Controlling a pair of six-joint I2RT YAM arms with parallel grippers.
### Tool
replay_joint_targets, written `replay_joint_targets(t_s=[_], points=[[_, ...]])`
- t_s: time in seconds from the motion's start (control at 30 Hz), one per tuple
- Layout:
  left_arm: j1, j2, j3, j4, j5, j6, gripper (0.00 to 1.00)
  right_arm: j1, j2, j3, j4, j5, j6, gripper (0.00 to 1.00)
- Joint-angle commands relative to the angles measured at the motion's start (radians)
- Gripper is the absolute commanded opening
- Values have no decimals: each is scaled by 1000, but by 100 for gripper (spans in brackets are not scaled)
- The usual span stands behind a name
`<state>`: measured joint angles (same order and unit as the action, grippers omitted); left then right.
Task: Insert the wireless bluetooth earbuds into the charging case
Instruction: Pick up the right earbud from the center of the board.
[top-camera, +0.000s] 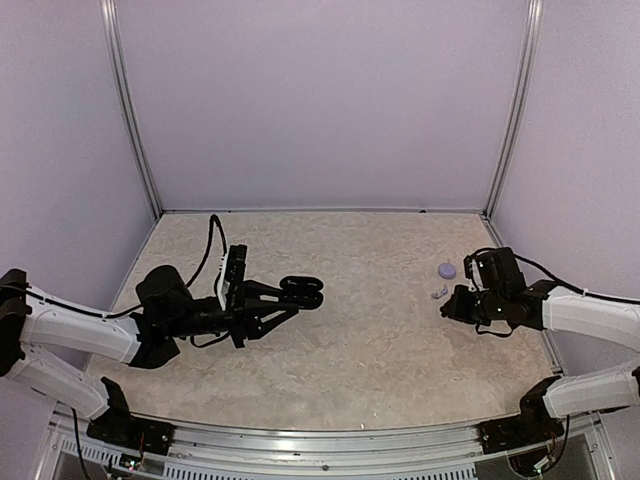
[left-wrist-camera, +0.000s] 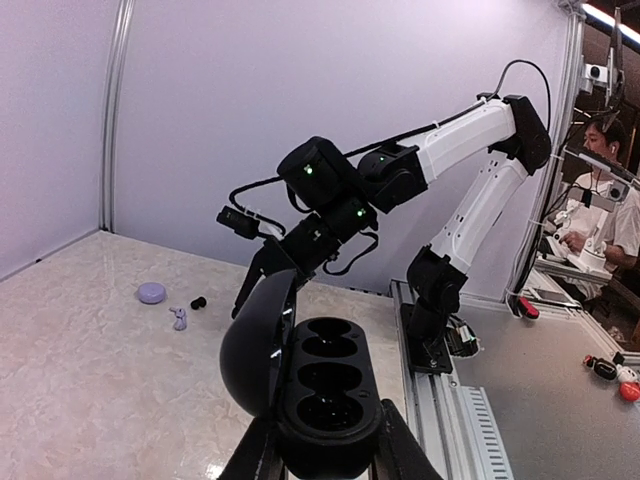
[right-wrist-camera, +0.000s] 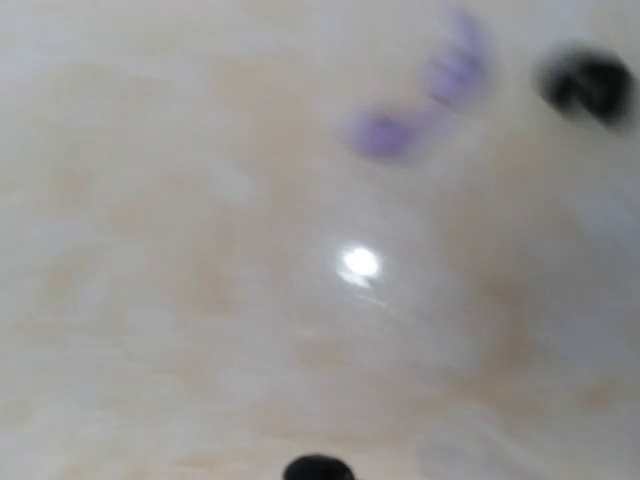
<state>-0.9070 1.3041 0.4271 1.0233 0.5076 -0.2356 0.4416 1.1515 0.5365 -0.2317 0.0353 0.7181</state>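
Left gripper (top-camera: 283, 298): I grip the open black charging case (left-wrist-camera: 330, 390).
Right gripper (top-camera: 448, 307): jaws squeezed together, lavender earbud (top-camera: 438, 293) just ahead.

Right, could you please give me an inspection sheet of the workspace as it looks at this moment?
Surface: marbled tabletop, glossy, no spill seen.
Job's things: black charging case open, visible wells look empty; black earbud and lavender earbud lying loose on the table.
Clutter: small lavender case beside the buds.
Grippers: left gripper shut on the black charging case; right gripper shut, low near the buds, any hold cannot be told.
Cables: black cable looped over the left arm; another cable along the right arm.
Surroundings: pale walls, metal frame posts; seated person beyond the rig.
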Motion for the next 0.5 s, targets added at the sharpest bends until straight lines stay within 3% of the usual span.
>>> replay_joint_targets(t_s=[0.0, 0.23, 0.47], points=[[41, -17, 2, -12, 78, -26, 4, -7, -87, 55, 114, -167, -237, 0], [53, -42, 29, -138, 150, 21, 6, 14, -230, 87, 244, -519, -498, 0], [22, -115, -8, -143, 176, 77, 12, 110, -317, 179, 239, -712, -671, 0]])
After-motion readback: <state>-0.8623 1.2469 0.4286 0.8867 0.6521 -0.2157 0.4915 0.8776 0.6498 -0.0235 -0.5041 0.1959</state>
